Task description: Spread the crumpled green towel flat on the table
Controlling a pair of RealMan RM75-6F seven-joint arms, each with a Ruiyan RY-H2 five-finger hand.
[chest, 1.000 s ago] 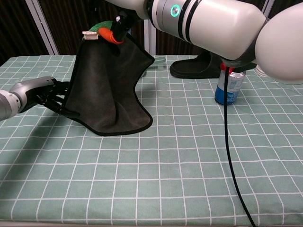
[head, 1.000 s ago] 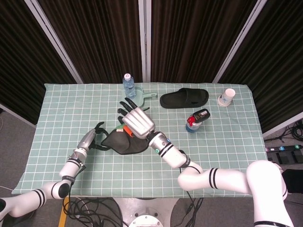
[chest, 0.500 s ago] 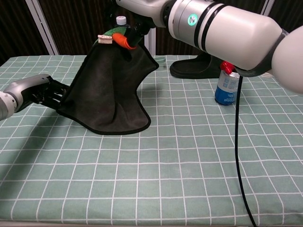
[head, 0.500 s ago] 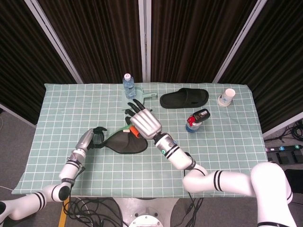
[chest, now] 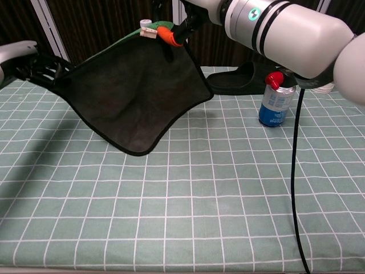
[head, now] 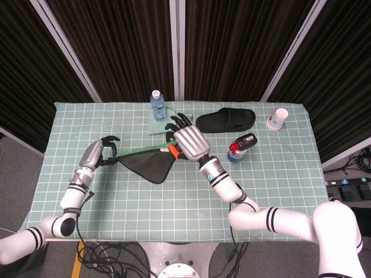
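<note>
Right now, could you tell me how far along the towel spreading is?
Done: the towel is no longer crumpled; it hangs open as a sheet. In hand: the left hand grips one corner and the right hand another, stretching the top edge between them above the table. Left: it is not yet lying flat; it has to be lowered onto the table and released.

Head view looks steeply down; chest view looks low across the same table [head: 278, 174].
</note>
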